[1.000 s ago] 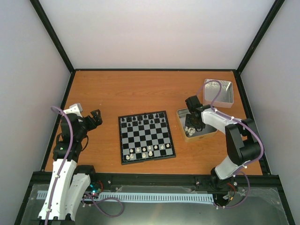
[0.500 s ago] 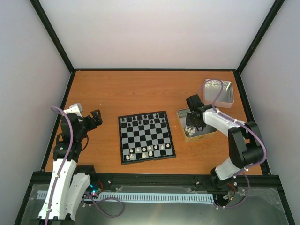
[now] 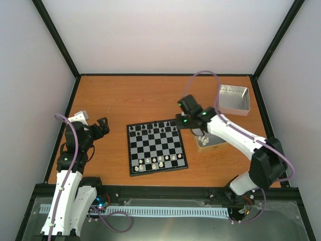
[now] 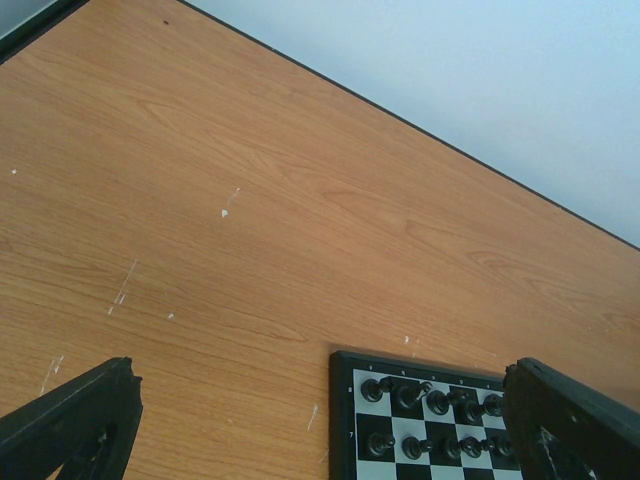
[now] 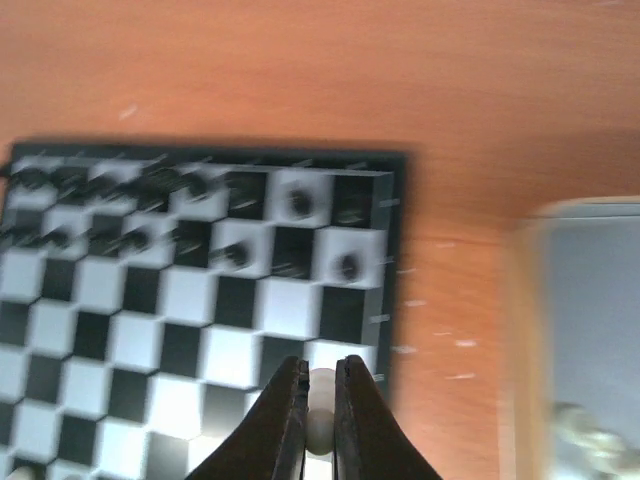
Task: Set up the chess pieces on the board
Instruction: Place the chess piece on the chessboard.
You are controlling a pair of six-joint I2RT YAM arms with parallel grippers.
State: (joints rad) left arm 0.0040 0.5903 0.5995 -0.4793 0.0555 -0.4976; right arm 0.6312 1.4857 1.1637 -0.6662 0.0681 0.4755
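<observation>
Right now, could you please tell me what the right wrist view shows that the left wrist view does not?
Only the right wrist view: the right gripper shut on a cream-white chess piece over the board near its edge, and a silver tin beside the board. Only the left wrist view: the left gripper open, holding nothing, and the pale wall behind the table. Both: the board's rows of black pieces, and the orange table.
</observation>
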